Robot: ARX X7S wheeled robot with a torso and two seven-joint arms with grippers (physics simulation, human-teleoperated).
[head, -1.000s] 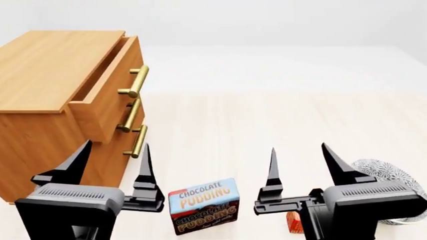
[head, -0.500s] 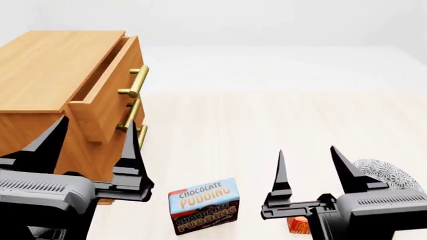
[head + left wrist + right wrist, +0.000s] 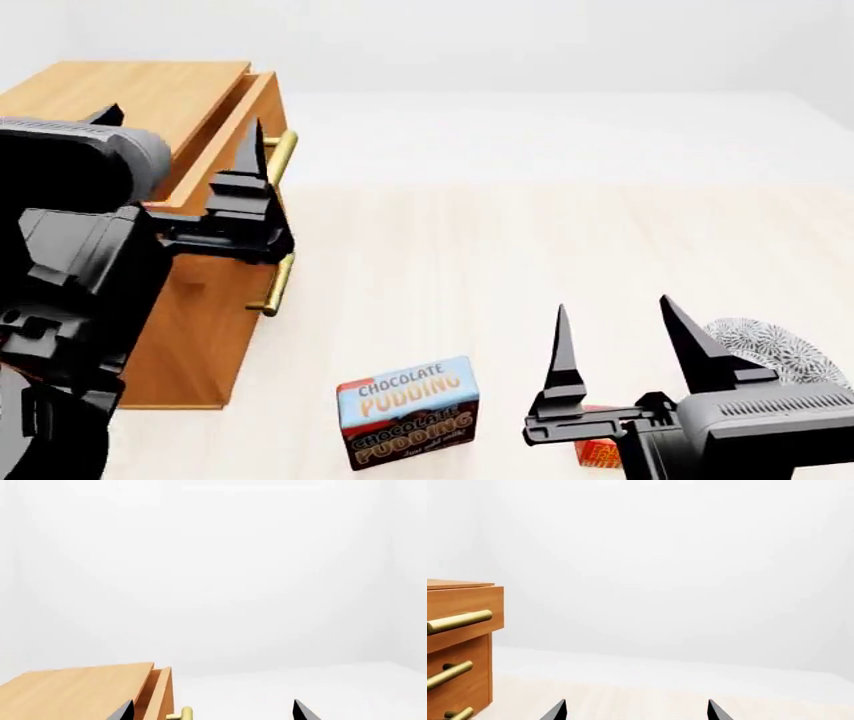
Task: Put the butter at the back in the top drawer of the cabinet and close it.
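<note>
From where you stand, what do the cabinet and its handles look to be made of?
The cabinet looks like light-brown wood with a smooth matte finish: faint grain lines run along its top. The handles look like polished brass or similar yellow metal, judging by their golden sheen, though in a render that's only appearance.

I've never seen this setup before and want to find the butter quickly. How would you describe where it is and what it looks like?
Start from the big light-brown wooden cabinet, then look across the pale floor to the robot's black right gripper. Just below that gripper a small red-orange butter box peeks out, mostly hidden. The neighbouring brown-and-blue chocolate pudding box is clearly larger and stands in full view.
</note>
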